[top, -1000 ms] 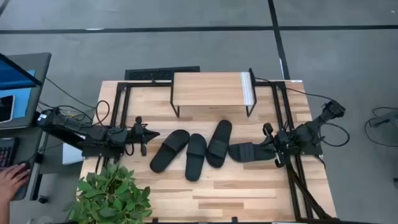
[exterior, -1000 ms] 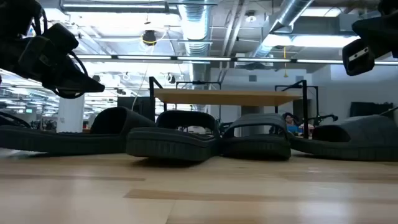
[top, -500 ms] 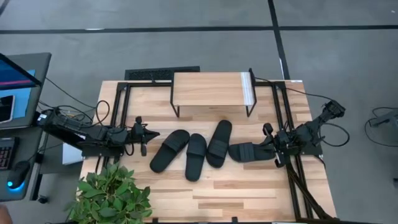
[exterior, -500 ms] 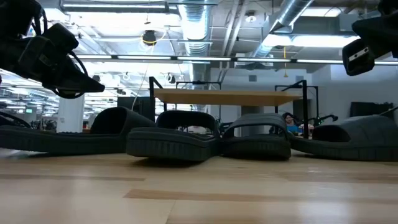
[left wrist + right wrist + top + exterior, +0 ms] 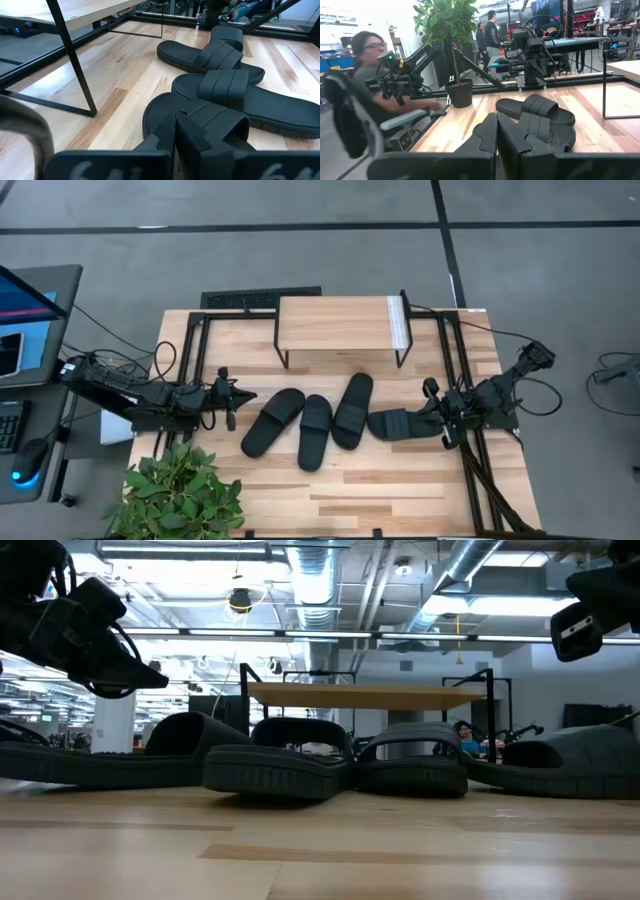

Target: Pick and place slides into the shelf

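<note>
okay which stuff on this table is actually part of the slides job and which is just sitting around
Part of the job:
four black slides lying in a row on the table
shelf at the far edge, nothing on top
left gripper and right gripper, one at each end of the row

Just sitting around:
potted plant at the near left corner

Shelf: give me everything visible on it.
The shelf is a small low rack with a light wood rectangular top and thin black metal legs. A pale strip runs along its right end. It stands upright at the table's far edge, centred, with nothing on top. The four slides lie on the table in front of it, apart from it. Neither hand touches it.
</note>
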`<action>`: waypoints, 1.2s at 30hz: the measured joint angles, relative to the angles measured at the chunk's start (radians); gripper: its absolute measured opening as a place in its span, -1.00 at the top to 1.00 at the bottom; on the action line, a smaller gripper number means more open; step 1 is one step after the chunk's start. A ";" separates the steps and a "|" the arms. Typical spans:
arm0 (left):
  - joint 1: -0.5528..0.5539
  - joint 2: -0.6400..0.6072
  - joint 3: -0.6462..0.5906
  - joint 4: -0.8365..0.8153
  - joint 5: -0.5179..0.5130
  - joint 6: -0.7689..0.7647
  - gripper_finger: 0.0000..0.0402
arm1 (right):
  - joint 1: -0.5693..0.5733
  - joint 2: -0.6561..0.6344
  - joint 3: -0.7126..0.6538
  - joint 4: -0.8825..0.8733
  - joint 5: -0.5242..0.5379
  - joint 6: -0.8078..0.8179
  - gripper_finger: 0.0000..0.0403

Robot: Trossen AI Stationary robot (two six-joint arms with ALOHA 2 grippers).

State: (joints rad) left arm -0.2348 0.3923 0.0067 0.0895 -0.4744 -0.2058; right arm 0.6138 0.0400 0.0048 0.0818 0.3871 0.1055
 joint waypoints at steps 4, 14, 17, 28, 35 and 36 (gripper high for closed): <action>0.000 0.000 0.000 0.000 0.000 0.000 1.00 | 0.000 0.000 0.000 0.000 0.000 0.000 1.00; 0.000 0.000 0.000 0.000 0.000 0.000 1.00 | 0.000 0.000 0.000 0.000 0.000 0.000 1.00; 0.000 0.000 0.000 0.000 0.000 0.000 1.00 | 0.000 0.000 0.000 0.000 0.000 0.000 1.00; 0.000 0.000 0.000 0.000 0.000 0.000 1.00 | 0.000 0.000 0.000 0.000 0.000 0.000 1.00; 0.000 0.000 0.000 0.001 0.000 -0.039 1.00 | 0.000 0.000 0.000 0.000 0.000 0.000 1.00; 0.000 0.000 0.000 0.001 0.000 -0.055 1.00 | 0.000 0.000 0.000 0.000 0.000 0.000 1.00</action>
State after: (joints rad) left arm -0.2352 0.3923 0.0069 0.0906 -0.4740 -0.2605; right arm 0.6140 0.0402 0.0048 0.0815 0.3873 0.1055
